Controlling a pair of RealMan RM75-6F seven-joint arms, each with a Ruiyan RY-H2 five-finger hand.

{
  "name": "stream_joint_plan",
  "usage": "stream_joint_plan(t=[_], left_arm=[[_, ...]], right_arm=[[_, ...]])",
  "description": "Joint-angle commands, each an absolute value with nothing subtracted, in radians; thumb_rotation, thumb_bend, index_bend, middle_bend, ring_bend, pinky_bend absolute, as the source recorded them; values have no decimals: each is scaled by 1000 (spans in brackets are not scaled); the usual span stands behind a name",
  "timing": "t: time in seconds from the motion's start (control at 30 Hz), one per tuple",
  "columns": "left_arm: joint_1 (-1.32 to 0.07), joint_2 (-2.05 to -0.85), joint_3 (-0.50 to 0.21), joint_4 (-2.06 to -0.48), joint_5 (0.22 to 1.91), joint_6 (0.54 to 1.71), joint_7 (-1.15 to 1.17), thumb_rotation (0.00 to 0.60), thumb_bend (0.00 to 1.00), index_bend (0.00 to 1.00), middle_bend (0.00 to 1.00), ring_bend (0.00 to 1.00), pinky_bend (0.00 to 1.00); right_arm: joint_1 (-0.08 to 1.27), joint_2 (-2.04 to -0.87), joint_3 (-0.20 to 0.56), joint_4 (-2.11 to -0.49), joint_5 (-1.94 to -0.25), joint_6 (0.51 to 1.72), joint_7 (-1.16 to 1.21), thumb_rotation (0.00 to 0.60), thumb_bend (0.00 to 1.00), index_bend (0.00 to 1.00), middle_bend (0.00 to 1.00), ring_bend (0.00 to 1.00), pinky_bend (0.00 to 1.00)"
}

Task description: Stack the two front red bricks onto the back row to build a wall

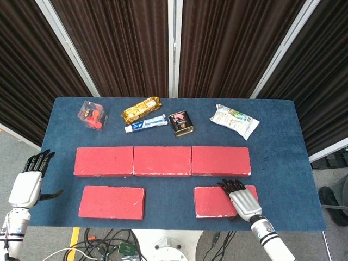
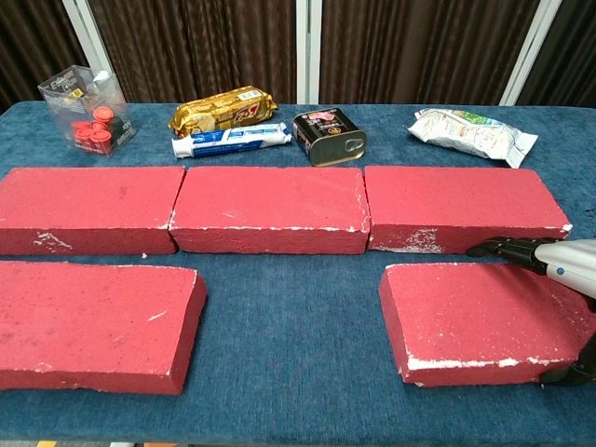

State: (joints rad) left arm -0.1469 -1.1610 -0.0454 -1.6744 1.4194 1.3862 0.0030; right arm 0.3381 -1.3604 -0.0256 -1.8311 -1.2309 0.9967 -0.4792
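1. Head view: the right hand [image 1: 243, 199] lies palm-down over the front right brick [image 1: 217, 202], fingers stretched toward the back row and the thumb at the brick's near edge; the pictures do not settle whether it grips the brick or only rests on it.
2. Head view: the left hand [image 1: 28, 183] hangs off the desk's left edge, fingers straight and apart, thumb out to the side, holding nothing.
3. Head view: the front left brick [image 1: 111, 202] lies flat and untouched. Behind both, the back row [image 1: 162, 161] of three red bricks runs end to end.
4. Head view: the desk [image 1: 283, 147] wears a blue cloth; along its far side sit a clear box of red caps [image 1: 92, 114], a gold packet [image 1: 141, 109], a toothpaste tube [image 1: 145, 124], a dark tin [image 1: 181, 123] and a white snack bag [image 1: 234, 120]. Dark pleated curtains hang behind; cables lie on the grey floor below.
5. Chest view: the right hand [image 2: 548, 257] enters from the right, dark fingertips over the front right brick's [image 2: 475, 318] far edge, a thumb tip at its near right corner. The left hand is out of this view.
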Motion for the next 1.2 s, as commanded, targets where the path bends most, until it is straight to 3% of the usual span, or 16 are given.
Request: stream_joint_plan(t=[0.03,0.83,1.2], left_arm=[[-146,-1159,-46,-1674,1419,1387,0,600,65,63,0,0,17],[-141,-1152,-48,-1667,1411,1384,-18,600,65,63,0,0,17],[-143,-1150,-46,-1669,1411,1377,-15,600,66,63,0,0,17]], right_arm=[[343,-1365,-25,-1829,-1226,995,-477,600,0,0,0,0,0],[391,-1392,-40,-1792,-1205,973,-431,600,0,0,1,0,0],[390,-1395,-52,-1782,-1223,991,-408,600,0,0,62,6,18]])
